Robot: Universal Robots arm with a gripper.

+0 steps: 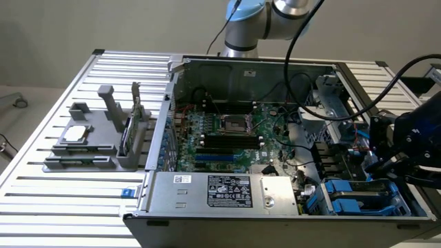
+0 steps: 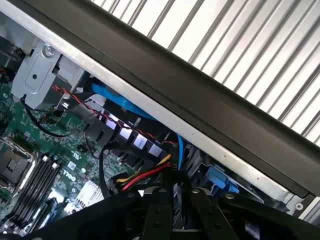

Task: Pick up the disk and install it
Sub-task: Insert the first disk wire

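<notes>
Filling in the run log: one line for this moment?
tool: at drive bay, exterior view's right | bay: blue carriers inside | case: open

Plain pale wall (image 1: 103, 23) behind; ribbed aluminium table (image 1: 62, 199); pale floor (image 1: 34, 111) at the exterior view's left

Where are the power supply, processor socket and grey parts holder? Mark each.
power supply (image 1: 227, 192): exterior view, on its label.
processor socket (image 1: 231, 123): exterior view, socket's centre.
grey parts holder (image 1: 90, 164): exterior view, front of its base.
</notes>
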